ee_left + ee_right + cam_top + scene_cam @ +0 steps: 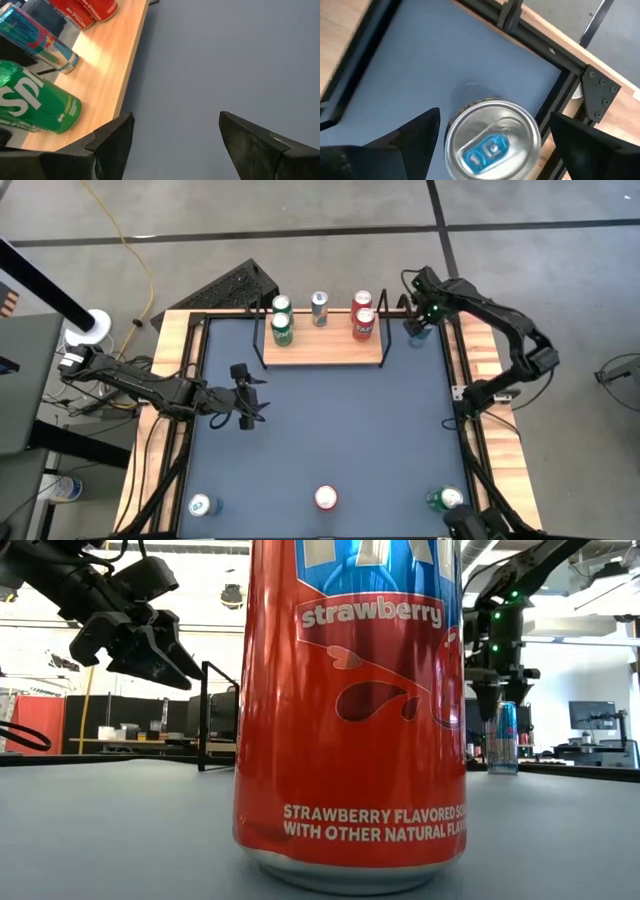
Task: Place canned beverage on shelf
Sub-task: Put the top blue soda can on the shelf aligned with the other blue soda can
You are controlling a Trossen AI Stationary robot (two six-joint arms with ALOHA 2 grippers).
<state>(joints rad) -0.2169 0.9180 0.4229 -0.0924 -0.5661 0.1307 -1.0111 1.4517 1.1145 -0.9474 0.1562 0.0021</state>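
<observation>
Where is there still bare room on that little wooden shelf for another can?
The shelf is bare along its front strip and between the slim can and the red cans. Its left end, by two green cans, is crowded. The right pincer, open, hovers over a blue-tabbed can beside the shelf.

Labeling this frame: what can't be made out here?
- Blue can: brand unreadable; right wrist view shows its top only, tiny in low view.
- Shelf: mostly hidden in low view by the strawberry can.
- Right gripper: covers the blue can in high view.
</observation>
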